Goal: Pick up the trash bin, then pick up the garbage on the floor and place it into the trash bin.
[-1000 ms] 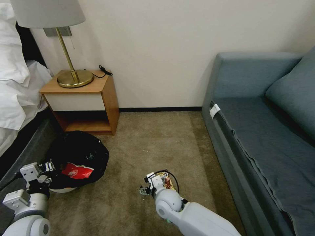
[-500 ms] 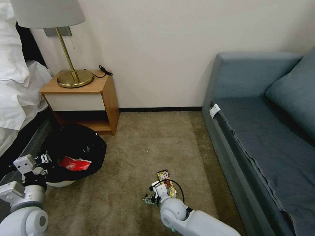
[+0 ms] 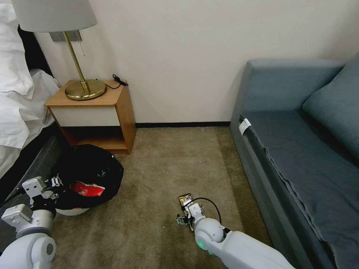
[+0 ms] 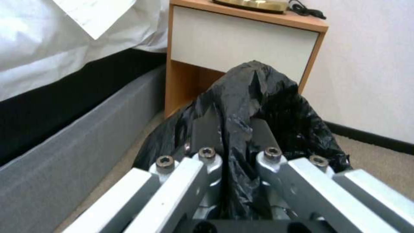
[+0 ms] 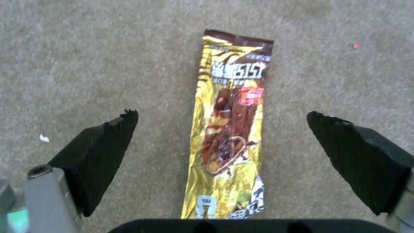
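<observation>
The trash bin (image 3: 73, 211) is a white tub lined with a black bag (image 3: 89, 168), hanging from my left gripper above the carpet in front of the nightstand. A red-white wrapper (image 3: 88, 189) lies inside it. My left gripper (image 3: 52, 184) is at the bin's near-left rim, and the left wrist view shows this gripper (image 4: 235, 129) shut on a fold of the black bag (image 4: 254, 97). A brown-gold snack wrapper (image 5: 231, 123) lies flat on the carpet. My right gripper (image 5: 221, 115) hovers just above it, open, with one dark finger (image 5: 108, 145) on each side. In the head view the right gripper (image 3: 184, 218) covers most of the wrapper (image 3: 184, 198).
A wooden nightstand (image 3: 93, 112) with a brass lamp (image 3: 80, 84) stands against the wall behind the bin. The bed (image 3: 18, 108) runs along the left, and a grey-blue sofa (image 3: 299, 149) lines the right. Open carpet (image 3: 168, 160) lies between them.
My right gripper has shifted right and nearer, settling over the snack wrapper. The bin and left gripper swayed slightly back and then forward again.
</observation>
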You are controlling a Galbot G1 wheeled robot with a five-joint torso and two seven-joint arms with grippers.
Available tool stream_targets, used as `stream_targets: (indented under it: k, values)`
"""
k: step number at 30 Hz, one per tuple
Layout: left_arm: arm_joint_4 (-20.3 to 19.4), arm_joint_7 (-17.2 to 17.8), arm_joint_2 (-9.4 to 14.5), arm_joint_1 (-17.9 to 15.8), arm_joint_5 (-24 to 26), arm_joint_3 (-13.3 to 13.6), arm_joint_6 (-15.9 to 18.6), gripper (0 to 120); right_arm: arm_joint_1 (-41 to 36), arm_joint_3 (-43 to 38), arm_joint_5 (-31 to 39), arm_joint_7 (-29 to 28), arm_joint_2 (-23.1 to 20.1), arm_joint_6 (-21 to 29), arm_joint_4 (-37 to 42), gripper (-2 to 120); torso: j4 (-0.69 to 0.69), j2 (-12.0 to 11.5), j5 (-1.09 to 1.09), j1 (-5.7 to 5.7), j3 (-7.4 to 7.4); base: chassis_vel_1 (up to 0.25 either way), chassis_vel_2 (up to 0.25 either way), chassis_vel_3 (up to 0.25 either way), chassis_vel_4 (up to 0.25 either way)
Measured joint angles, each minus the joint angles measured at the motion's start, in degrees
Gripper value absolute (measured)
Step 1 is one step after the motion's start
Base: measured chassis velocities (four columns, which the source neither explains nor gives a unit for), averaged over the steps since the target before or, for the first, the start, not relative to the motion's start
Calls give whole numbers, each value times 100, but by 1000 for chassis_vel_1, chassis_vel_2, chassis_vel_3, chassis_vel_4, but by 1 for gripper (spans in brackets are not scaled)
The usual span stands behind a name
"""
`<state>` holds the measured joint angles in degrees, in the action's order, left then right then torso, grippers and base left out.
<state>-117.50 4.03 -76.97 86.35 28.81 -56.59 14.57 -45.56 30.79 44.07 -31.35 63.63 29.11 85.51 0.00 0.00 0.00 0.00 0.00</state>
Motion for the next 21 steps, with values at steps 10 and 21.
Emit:
stream_targets:
  k: [10,21]
  values:
    - [267,-138,240,13,77,-202,-24,4,-43,-61,-168,48,123,5,-12,100,1,0,0,0,0,0,0,0,0]
    - [360,-224,248,62,-19,-166,-82,4,-149,-142,-660,325,201,-260,-432,100,0,0,0,0,0,0,0,0,0]
